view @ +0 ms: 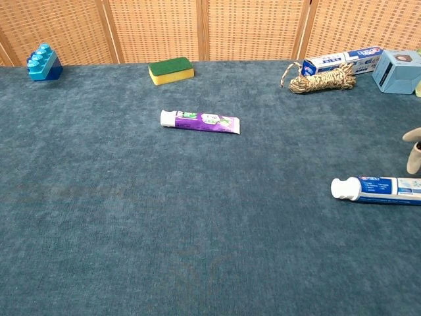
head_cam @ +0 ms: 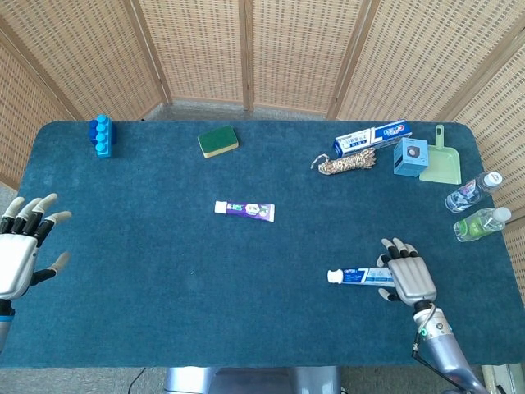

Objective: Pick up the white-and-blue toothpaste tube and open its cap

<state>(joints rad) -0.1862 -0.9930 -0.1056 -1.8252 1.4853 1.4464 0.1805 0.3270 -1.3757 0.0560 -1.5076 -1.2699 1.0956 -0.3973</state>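
White-and-blue toothpaste tube point(head_cam: 358, 276) lies flat near the table's point(head_cam: 164, 312) front right, cap point(view: 342, 189) pointing left. My right hand point(head_cam: 409, 277) is over its tail end, fingers spread, palm down; can't tell if it's touching. My left hand point(head_cam: 20, 246) hangs off the left edge, fingers spread, holding nothing. Purple tube point(head_cam: 244, 210) mid-table.

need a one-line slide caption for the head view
Right hand over the tail of the white-and-blue toothpaste tube, fingers spread; left hand open at the table's edge.
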